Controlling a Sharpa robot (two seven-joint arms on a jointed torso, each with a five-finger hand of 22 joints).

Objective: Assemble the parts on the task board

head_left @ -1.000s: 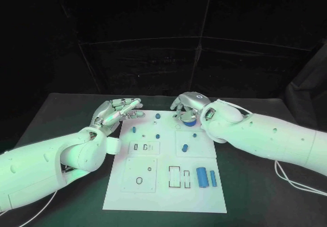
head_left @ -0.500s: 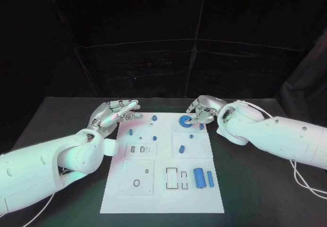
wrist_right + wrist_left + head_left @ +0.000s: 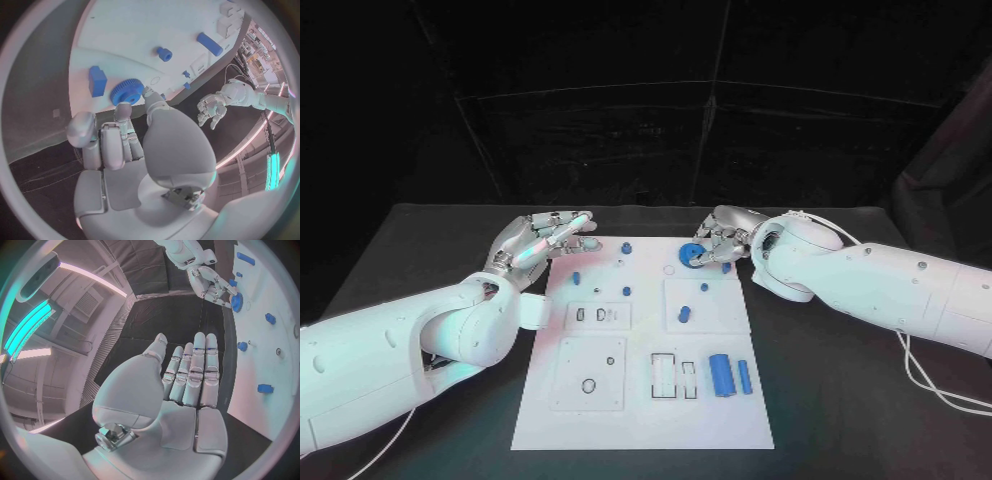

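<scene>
Board: white task board [image 3: 646, 400] lies mid-table, its long side running near to far.
Gear: blue gear [image 3: 691, 255] sits at the board's far right corner.
Right hand: right hand [image 3: 718, 238] hovers at the gear, fingers loosely curled and slightly apart; actual contact cannot be told.
Left hand: left hand [image 3: 545, 238] sits at the far left corner, fingers straight, pressed together, holding nothing.
Writing: none readable.
Right wrist view: gear teeth [image 3: 127, 91] and a blue block [image 3: 97, 81] beside it.
Near right: two blue bars [image 3: 733, 376].
</scene>
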